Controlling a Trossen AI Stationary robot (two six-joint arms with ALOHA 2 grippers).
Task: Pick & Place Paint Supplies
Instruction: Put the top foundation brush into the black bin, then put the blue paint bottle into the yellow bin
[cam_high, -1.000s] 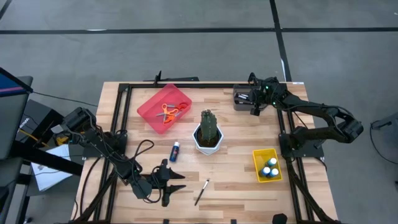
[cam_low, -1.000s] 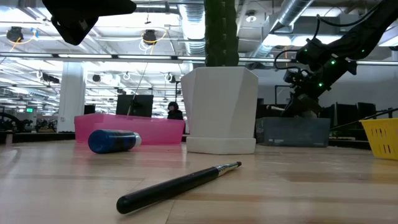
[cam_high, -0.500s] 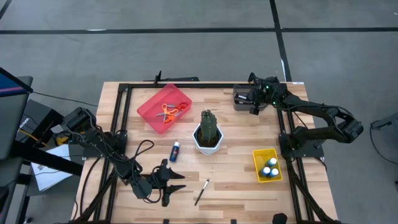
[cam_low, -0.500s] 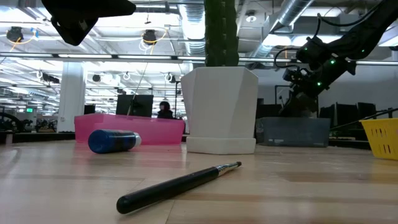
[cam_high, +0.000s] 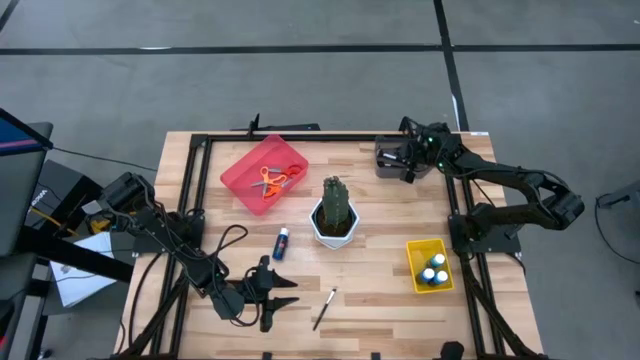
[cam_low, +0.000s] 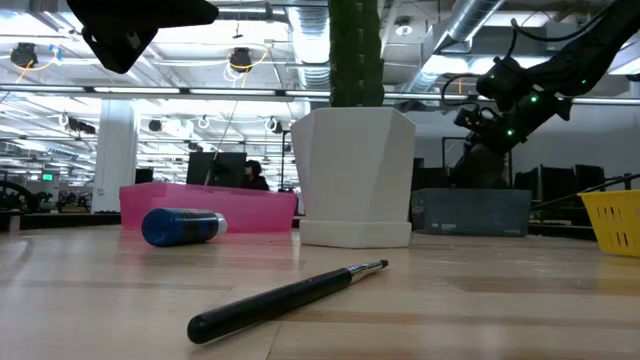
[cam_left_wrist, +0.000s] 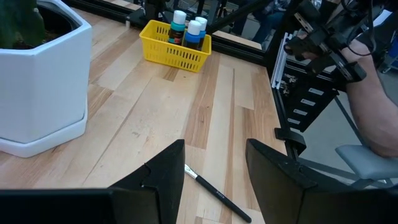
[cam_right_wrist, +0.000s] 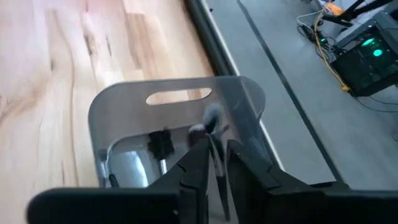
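Observation:
My right gripper (cam_high: 407, 164) hovers over the grey bin (cam_high: 390, 158) at the table's far right, shut on a thin paintbrush (cam_right_wrist: 212, 124); a dark item (cam_right_wrist: 161, 144) lies inside the bin. My left gripper (cam_high: 281, 294) is open, raised well above the table near the table's near edge. Just right of it a dark-handled paintbrush (cam_high: 323, 309) lies flat on the wood, also seen as the brush (cam_left_wrist: 217, 194) in the left wrist view. A blue paint bottle (cam_high: 281, 242) lies on its side. Orange scissors (cam_high: 270, 180) lie in the red tray (cam_high: 243, 170). Capped bottles (cam_high: 434, 270) stand in the yellow basket (cam_high: 417, 249). My right gripper pinches the paintbrush's shaft (cam_right_wrist: 214, 146) between its two fingers, coming from above and slanting down toward the bin. The brush runs along the fingers, its bristle end (cam_right_wrist: 212, 114) sticking out beyond the tips over the bin's opening, lifted clear.
A green cactus in a white pot (cam_high: 334, 213) stands mid-table between the arms. Black frame rails (cam_high: 300, 136) run along the table's far and side edges. A person's arm (cam_left_wrist: 373, 118) shows beyond the right edge. Bare wood lies around the loose brush.
My right gripper has risen a little above the grey bin and shifted slightly toward the far edge, staying shut. The left arm and the objects on the table have kept still.

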